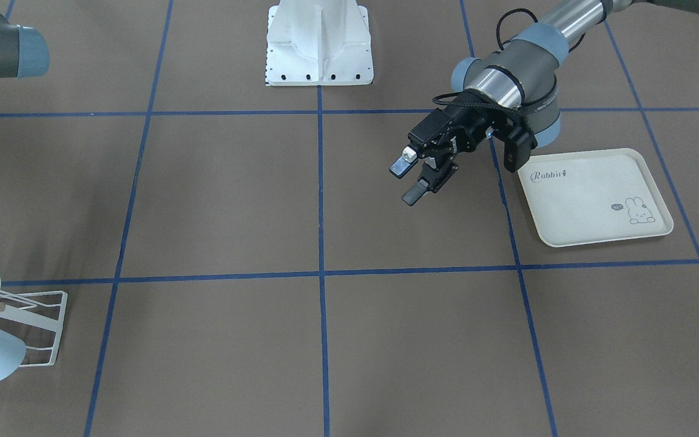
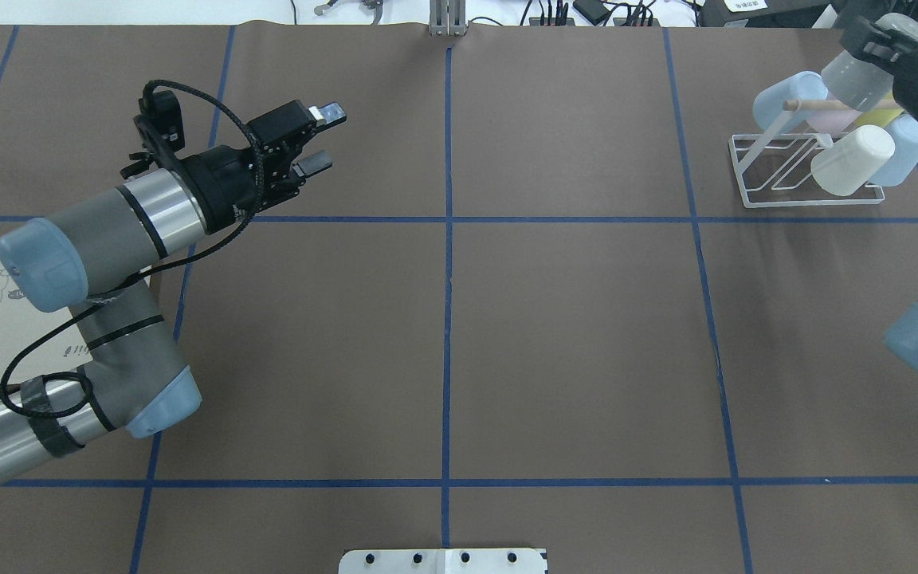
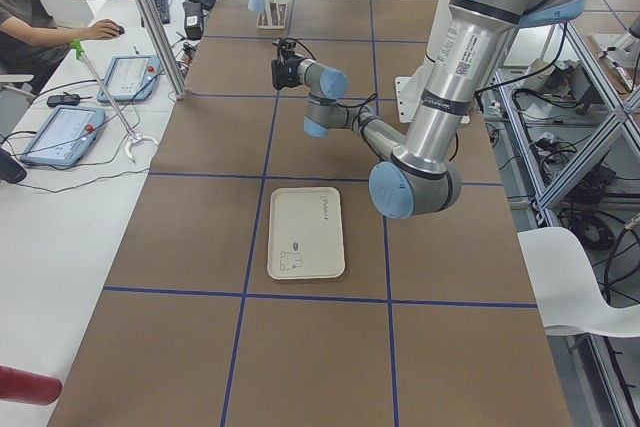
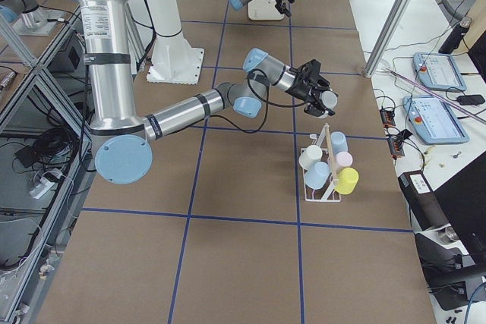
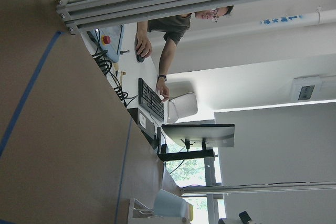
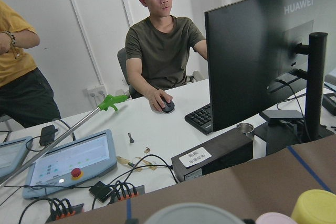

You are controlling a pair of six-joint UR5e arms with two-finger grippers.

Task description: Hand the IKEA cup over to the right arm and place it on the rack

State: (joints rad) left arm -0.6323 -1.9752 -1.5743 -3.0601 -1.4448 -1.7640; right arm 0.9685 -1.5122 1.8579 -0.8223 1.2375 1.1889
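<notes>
Front view: the left gripper [image 1: 413, 177] hangs with its fingers wide apart, holding nothing, well apart from the rack [image 1: 60, 328]; the tray [image 1: 586, 206] reads "Rabbit". Overhead: the right gripper [image 2: 873, 44] is clamped on a pale cup [image 2: 849, 80] just above the rack. Right wrist: a monitor [image 6: 262, 51] reads "HUAWEI".

Flat, even light fills every view. The brown counter [image 2: 586, 343] shows no glare and only faint, soft-edged shadows, one a smudge below the rack [image 2: 806, 179] in the overhead view. Bright streaks glint on the bare metal sleeve of the left arm [image 2: 162, 209]. The right wrist view keeps its background sharp, while the cup [image 6: 191, 214] at bottom centre blurs. A window low in the left wrist view blows out white.
</notes>
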